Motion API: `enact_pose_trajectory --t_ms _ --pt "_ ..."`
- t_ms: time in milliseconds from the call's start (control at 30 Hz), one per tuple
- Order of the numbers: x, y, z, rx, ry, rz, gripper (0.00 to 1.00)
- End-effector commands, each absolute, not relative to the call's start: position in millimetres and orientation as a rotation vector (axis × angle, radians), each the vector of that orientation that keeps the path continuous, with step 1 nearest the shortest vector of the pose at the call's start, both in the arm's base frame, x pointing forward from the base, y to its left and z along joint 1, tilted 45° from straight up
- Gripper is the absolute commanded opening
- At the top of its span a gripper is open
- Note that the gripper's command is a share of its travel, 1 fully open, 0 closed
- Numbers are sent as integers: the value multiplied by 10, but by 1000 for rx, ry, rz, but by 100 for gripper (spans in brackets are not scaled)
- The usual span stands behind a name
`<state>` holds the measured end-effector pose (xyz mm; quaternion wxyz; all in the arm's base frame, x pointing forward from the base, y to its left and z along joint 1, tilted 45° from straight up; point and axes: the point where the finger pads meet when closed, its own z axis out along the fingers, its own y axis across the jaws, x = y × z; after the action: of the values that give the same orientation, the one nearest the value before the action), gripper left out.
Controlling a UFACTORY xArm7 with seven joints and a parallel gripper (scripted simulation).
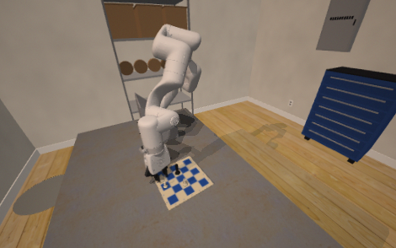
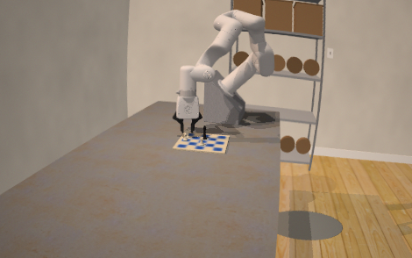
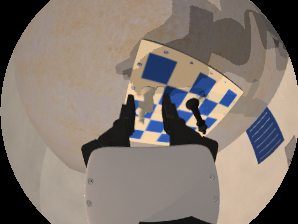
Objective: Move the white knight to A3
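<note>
A white arm [image 1: 168,80] bends down over a small blue-and-cream board [image 1: 185,182] lying on the grey counter [image 1: 105,202], nearer the counter's back edge, where the arm is mounted, than its front. The gripper [image 2: 188,130] hangs just above the board's back-left corner, its two dark fingers pointing down and standing part-way apart, with a white piece between them; in the wrist view, blue and cream squares show in the gap. This white piece [image 1: 165,184] stands upright on the board, and a second white piece [image 1: 185,183] stands a couple of squares away toward the board's middle. Which of the two is the knight cannot be told at this size. A black piece [image 1: 178,169], tall and slim, stands upright near the board's back edge, just beside the gripper. Behind the counter stands a metal shelf [image 2: 321,88] with brown boxes and discs; a blue cabinet [image 1: 354,110] sits by the far wall.
</note>
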<state>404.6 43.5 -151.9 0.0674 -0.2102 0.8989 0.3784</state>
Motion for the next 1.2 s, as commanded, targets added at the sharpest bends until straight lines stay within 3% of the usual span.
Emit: enact_pose_trajectory --t_ms 0,1167 --pt "4061 477 -1583 -631 2709 1134 39" --pt "4059 506 -1612 -631 2709 1134 39"
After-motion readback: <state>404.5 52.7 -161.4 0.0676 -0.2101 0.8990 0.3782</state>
